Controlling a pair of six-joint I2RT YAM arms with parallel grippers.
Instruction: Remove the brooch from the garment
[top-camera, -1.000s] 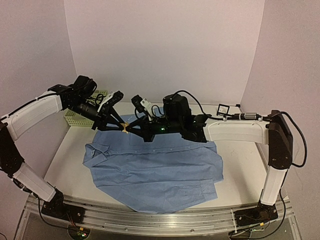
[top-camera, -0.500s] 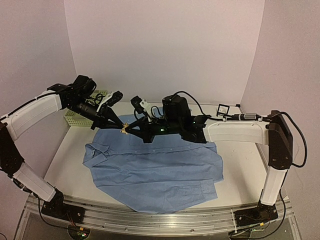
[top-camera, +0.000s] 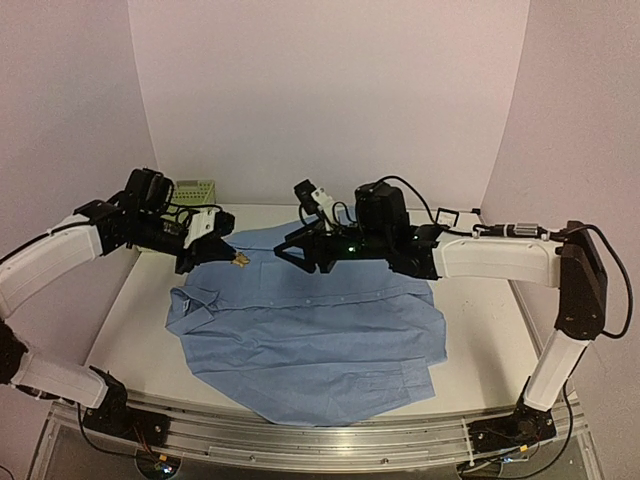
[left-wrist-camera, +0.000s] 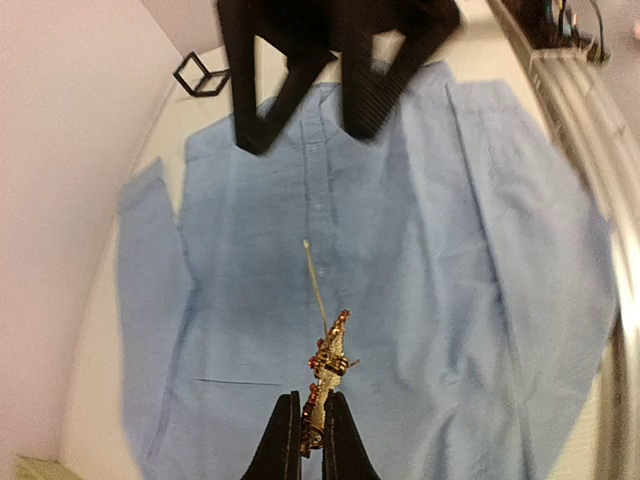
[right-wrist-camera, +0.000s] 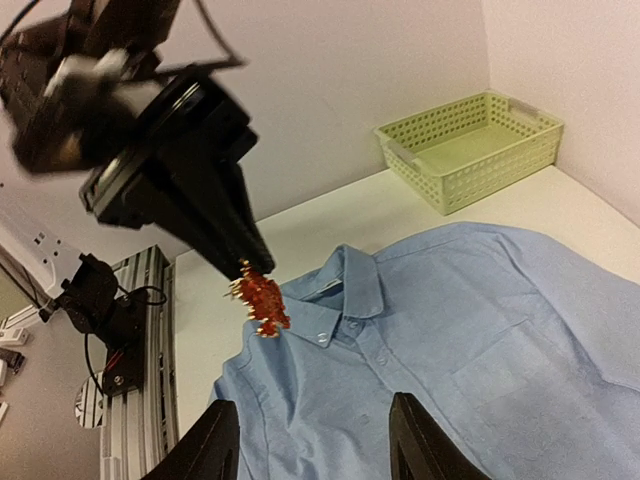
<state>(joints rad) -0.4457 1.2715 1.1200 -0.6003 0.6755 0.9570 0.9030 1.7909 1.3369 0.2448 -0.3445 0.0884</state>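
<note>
The light blue shirt (top-camera: 310, 330) lies flat on the table, collar toward the left. My left gripper (top-camera: 228, 252) is shut on the orange-red and gold brooch (top-camera: 240, 259) and holds it in the air above the collar. In the left wrist view the brooch (left-wrist-camera: 328, 365) sticks up from between my closed fingers (left-wrist-camera: 283, 440), its pin pointing away over the shirt (left-wrist-camera: 420, 250). In the right wrist view the brooch (right-wrist-camera: 260, 300) hangs from the left gripper's tip above the shirt's collar (right-wrist-camera: 345, 290). My right gripper (top-camera: 290, 250) is open and empty, hovering over the upper shirt.
A green mesh basket (top-camera: 196, 190) stands at the back left, also in the right wrist view (right-wrist-camera: 470, 145). A small black square box (top-camera: 444, 217) sits at the back right, also in the left wrist view (left-wrist-camera: 203, 75). The table's metal rail (top-camera: 300, 440) runs along the near edge.
</note>
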